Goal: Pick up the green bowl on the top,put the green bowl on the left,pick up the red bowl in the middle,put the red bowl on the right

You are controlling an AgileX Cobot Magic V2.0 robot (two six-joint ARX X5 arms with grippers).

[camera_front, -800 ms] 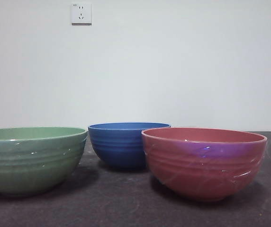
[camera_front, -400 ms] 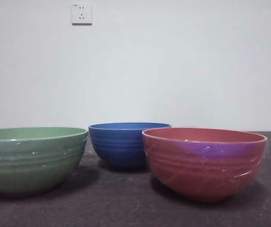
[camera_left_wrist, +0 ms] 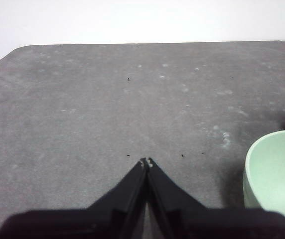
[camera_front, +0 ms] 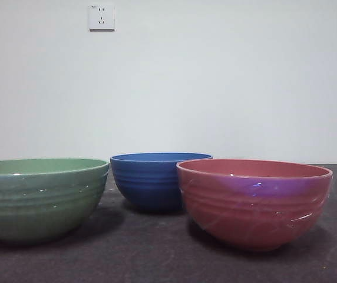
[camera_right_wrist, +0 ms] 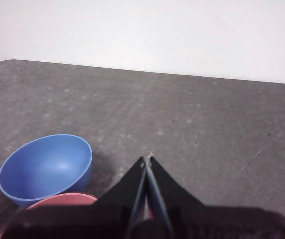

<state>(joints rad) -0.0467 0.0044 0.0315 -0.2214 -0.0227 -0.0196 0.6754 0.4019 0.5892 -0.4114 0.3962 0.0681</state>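
Green bowl (camera_front: pixel 39 197) at left, red bowl (camera_front: pixel 254 200) at right, blue bowl (camera_front: pixel 154 180) btwn & behind, all apart on table (camera_front: pixel 157 259), left gripper (camera_left_wrist: pixel 146 162) & right gripper (camera_right_wrist: pixel 147 159) clenched, empty, raised off bowls.

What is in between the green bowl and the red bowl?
In the front view, the blue bowl sits between the green bowl and the red bowl, set farther back on the dark table.

Glossy ridged ceramic green bowl (camera_front: pixel 39 197), red bowl (camera_front: pixel 254 203), matt speckled table (camera_front: pixel 157 253)
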